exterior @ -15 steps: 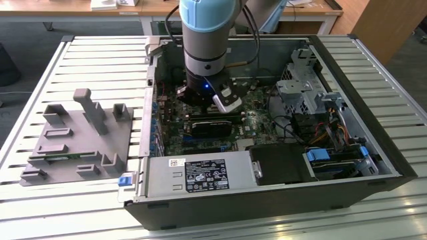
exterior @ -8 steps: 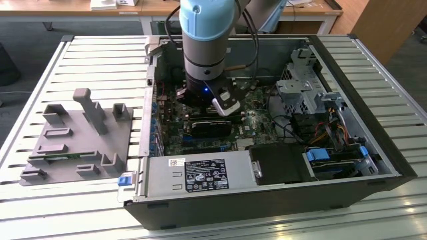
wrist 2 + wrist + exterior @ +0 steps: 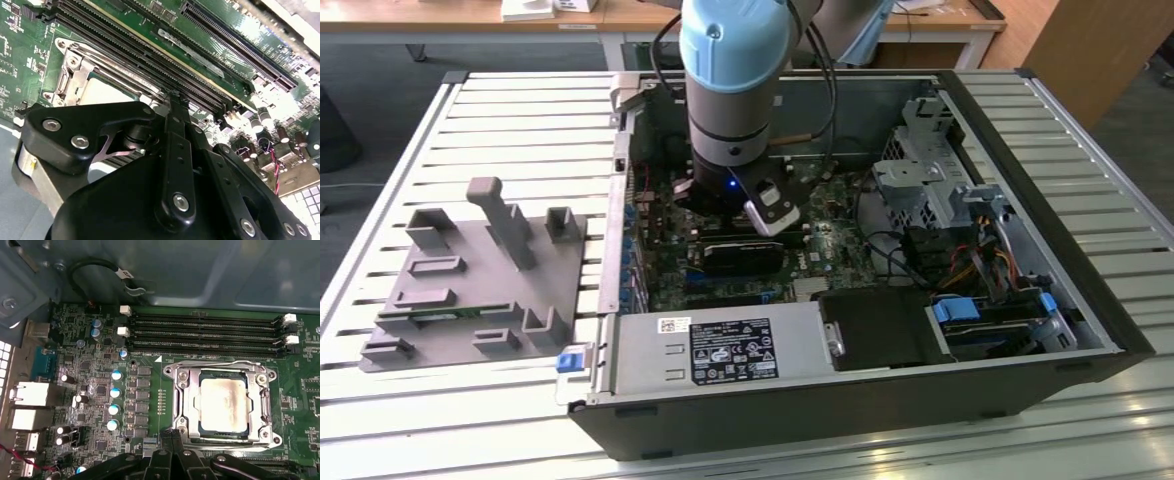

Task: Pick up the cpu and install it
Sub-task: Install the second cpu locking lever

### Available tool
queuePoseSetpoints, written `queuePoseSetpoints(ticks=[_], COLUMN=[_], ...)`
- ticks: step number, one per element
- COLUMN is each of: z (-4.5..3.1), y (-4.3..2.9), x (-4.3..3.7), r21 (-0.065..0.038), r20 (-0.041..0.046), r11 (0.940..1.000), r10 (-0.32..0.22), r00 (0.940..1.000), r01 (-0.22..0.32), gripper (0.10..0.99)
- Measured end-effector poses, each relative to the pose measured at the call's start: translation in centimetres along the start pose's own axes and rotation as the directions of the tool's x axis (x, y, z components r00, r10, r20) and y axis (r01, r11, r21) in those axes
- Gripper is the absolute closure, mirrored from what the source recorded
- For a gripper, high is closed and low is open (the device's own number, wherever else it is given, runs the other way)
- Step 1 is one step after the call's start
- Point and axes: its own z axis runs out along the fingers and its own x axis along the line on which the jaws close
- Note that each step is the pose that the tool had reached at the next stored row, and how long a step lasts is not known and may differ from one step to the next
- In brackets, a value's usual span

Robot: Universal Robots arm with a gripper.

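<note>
Item: open computer case (image 3: 1067, 300) lying on a slatted table (image 3: 520, 110), motherboard (image 3: 100, 390) exposed.

Cpu (image 3: 223, 403): seated flat inside the socket (image 3: 180, 405) on the motherboard, silver top smudged, metal frame around it on all sides. In the second wrist view the cpu (image 3: 107, 92) shows pale within the same frame, just beyond the gripper's linkage.

Memory slots (image 3: 205, 335): four black rows beside the socket, on the side away from the gripper.

Gripper (image 3: 172, 436): poised over the motherboard at the socket's near edge, fingers drawn together, nothing between them.

Grey fixture tray (image 3: 467, 290): on the table, well apart from the case.

Step in hand, by judgement: placement looks done; the chip sits in its seat and is released. Anything further calls for care around the frame and exposed contacts, with no sideways push on the chip.
</note>
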Motion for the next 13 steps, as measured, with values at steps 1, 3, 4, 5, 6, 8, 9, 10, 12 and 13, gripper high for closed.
queuePoseSetpoints(ticks=[1,3,4,5,6,8,9,10,12,13], z=[0.02,0.06,0.09,0.12,0.15,0.19,0.21,0.21,0.21,0.18], y=[-0.01,-0.02,-0.02,-0.02,-0.02,-0.04,-0.04,-0.03,-0.03,-0.03], x=[0.0,0.05,0.09,0.13,0.18,0.36,0.43,0.44,0.44,0.45], r21=[-0.003,-0.008,-0.01,-0.011,-0.013,-0.015,-0.016,-0.017,-0.017,-0.017], r20=[0.0,0.0001,0.0002,0.0002,0.0003,0.0003,0.0003,0.0002,0.0003,0.0004], r11=[1.0,1.0,1.0,0.9999,0.9999,0.9999,0.9999,0.9999,0.9999,0.9998], r10=[0.0,0.0,0.0,0.0,0.0,0.0,0.0,0.0,0.0,0.0], r00=[1.0,1.0,1.0,1.0,1.0,1.0,1.0,1.0,1.0,1.0], r01=[0.0,0.0,0.0,0.0,0.0,0.0,0.0,0.0,0.0,0.0], gripper=[0.98,0.98,0.98,0.98,0.98,0.98,0.98,0.98,0.98,0.98])
